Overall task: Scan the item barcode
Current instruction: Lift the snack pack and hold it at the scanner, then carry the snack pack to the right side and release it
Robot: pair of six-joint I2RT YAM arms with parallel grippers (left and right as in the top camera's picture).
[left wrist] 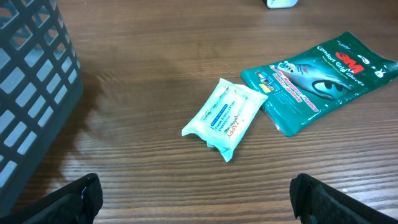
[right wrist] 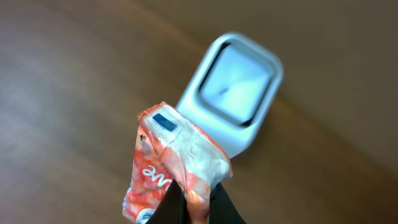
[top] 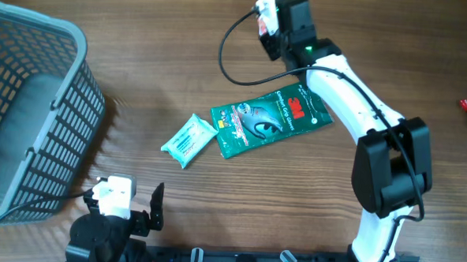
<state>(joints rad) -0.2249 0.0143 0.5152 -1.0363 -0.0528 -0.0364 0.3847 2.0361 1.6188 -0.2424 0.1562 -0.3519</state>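
Left claw: jaws spread wide
Wipes pack: ahead, centred between jaws
Green glove pack: ahead-right, just beside wipes
Basket: far left

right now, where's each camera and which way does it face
Overhead: above the table, facing down on basket, wipes pack, green glove pack; right arm, left gripper show.
Left wrist: low, facing forward at those packs and basket; open gripper fingers in bottom corners.
Right wrist: looks down past shut right gripper holding an orange packet over a scanner-like device.
Shared: overhead and left wrist both show basket, packs.
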